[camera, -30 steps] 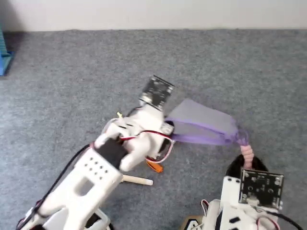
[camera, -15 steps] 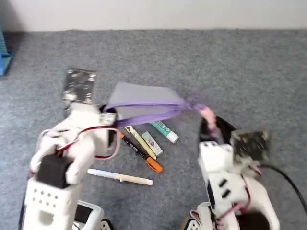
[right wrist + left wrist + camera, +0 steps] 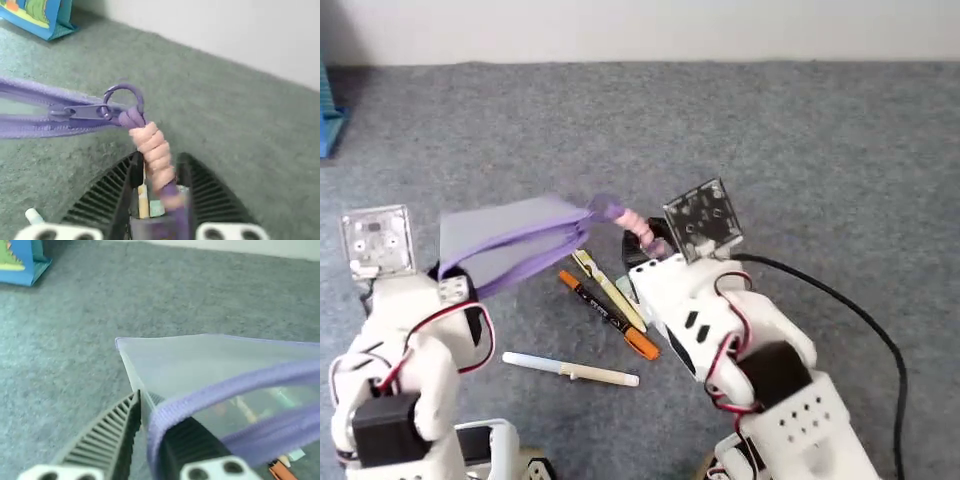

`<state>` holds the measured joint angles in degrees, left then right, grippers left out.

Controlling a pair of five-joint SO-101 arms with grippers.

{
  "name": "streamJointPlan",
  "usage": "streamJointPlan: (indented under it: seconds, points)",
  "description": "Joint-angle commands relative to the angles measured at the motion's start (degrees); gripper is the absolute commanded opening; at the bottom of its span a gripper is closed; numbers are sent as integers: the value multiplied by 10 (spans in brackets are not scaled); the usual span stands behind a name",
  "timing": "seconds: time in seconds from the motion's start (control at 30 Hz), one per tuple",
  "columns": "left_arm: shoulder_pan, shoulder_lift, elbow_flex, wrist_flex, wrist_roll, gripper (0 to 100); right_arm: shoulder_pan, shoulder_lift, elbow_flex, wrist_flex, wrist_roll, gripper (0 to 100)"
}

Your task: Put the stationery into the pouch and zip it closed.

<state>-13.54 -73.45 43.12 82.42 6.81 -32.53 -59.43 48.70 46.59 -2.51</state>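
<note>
Doing what, the right claw (image 3: 157,160)?
Its fingers are letting go of the pink-and-purple braided cord pull (image 3: 150,142) on the zipper. The left claw (image 3: 142,402) clamps the nine-o'clock end of the translucent lilac zip pouch (image 3: 505,235), whose mouth is open.
And the stationery?
At the pouch's five o'clock, on the grey carpet (image 3: 800,150): an orange-capped black marker (image 3: 600,308), a yellow pen (image 3: 610,292) and a white pen (image 3: 570,371).

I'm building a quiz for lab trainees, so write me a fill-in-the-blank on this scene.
The left gripper is shut on the pouch, whose zip tape is ____.
The right gripper is opening around the zip cord, braided purple and ____.
The black pen on the carpet has an ____ cap.
Missing: purple; pink; orange.
</note>
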Motion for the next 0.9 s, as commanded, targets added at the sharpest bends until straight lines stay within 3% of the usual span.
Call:
streamJointPlan:
  seconds: [0.0, 0.23, 0.5, 0.87]
  points:
    - [-18, -40, 17, 1, -1, 12, -6, 19, -64, 35, -42, 259]
    - [-65, -75, 46, 9, 33, 12, 57, 51, -98, 119, -72, 193]
    - [-66, -73, 45, 47, 108, 12, 68, 249, -127, 145, -69, 179]
    - [-67, -76, 45, 47, 117, 12, 71, 624, -433, 280, 30, 180]
